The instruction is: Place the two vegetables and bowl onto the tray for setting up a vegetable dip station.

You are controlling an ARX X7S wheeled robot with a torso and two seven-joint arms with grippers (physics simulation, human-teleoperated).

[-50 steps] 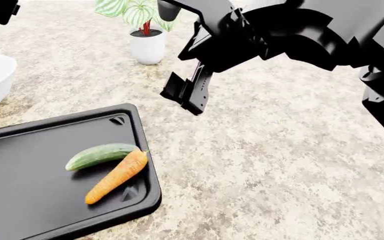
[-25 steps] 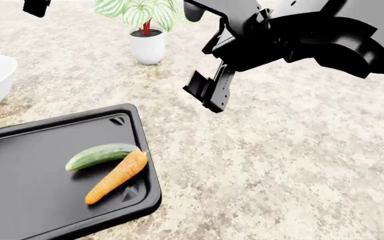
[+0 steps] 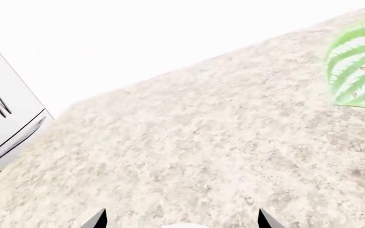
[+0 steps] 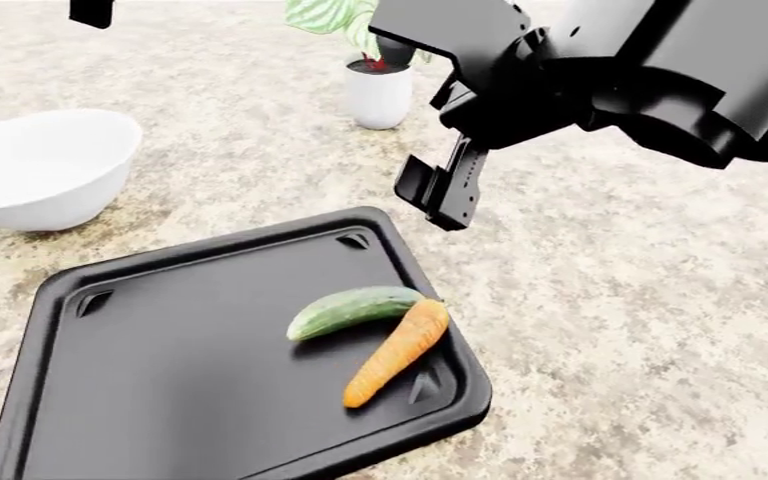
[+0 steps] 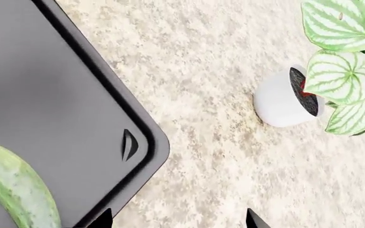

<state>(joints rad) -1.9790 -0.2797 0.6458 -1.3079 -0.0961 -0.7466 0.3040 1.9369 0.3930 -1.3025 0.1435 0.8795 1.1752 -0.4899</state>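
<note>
Our cucumber (image 4: 353, 310) and carrot (image 4: 398, 352) already lie on the black tray (image 4: 171, 380), touching near their tips by the middle of the tray's right edge. The white bowl (image 4: 40, 167) sits on the speckled table (image 4: 624, 300), just off the tray's far edge, at the end away from the vegetables, and not yet on it.

Our right claw (image 4: 440, 192) hangs empty above the table, a little beyond the tray's corner nearest the plant pot, between the tray and the pot; we judge its fingers parted, with nothing between them. Our left claw (image 4: 91, 12) shows only as a dark tip beyond the bowl, on the side away from the tray; its wrist camera shows two finger tips set well apart with only table and the bowl's rim showing between them, so we read it as open and holding nothing.

The bowl is what remains, and we see the risks there:
- A wide, glossy bowl offers only its rim to pinch; a shallow grip could slip, or tip the bowl as it lifts.
- Set down carelessly, it could come to rest half on the tray's raised rim and sit tilted.
- Placed too near the vegetables, it could nudge the carrot, which lies close to the tray's edge, over the rim onto the table.
- The right arm hangs beside the tray's pot-side corner; if it crossed toward the bowl it could sweep the vegetables.
</note>
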